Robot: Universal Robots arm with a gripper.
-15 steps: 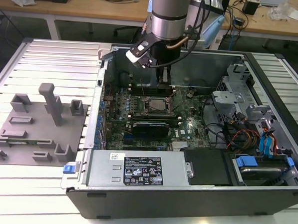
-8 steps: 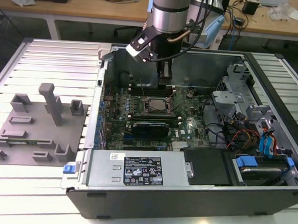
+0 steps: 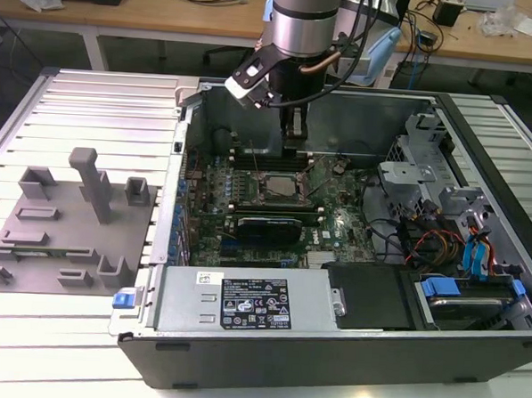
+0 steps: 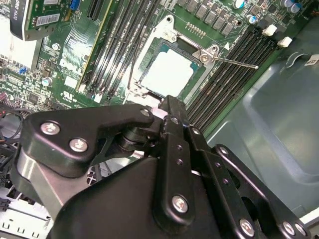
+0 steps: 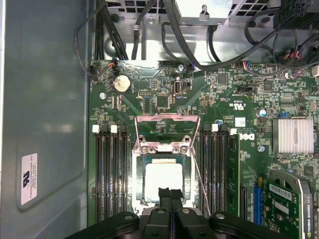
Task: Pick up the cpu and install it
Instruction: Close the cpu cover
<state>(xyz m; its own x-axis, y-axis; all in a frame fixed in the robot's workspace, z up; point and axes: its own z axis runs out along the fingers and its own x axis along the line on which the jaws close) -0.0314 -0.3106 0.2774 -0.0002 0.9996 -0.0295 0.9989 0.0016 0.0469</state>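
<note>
The cpu (image 5: pixel 162 178), a small square chip with a silvery-white top, lies flat in the black socket frame (image 5: pixel 141 174) on the green motherboard (image 5: pixel 224 99). It also shows in the second wrist view (image 4: pixel 167 72) and the exterior view (image 3: pixel 282 184). My gripper (image 5: pixel 170 191) hangs just above the chip's edge with its two black fingers pressed together and nothing between them. It appears too in the second wrist view (image 4: pixel 170 103) and, inside the open computer case, in the exterior view (image 3: pixel 294 145). The socket's thin lever (image 4: pixel 234 62) sticks out sideways.
Memory slots (image 5: pixel 107 174) flank the socket on both sides. A graphics card (image 3: pixel 265 226) and a power supply (image 3: pixel 252 301) lie nearer the case front, and a drive cage with cables (image 3: pixel 419 180) stands at the exterior view's right. Grey fixture blocks (image 3: pixel 59 233) stand outside the case at its left.
</note>
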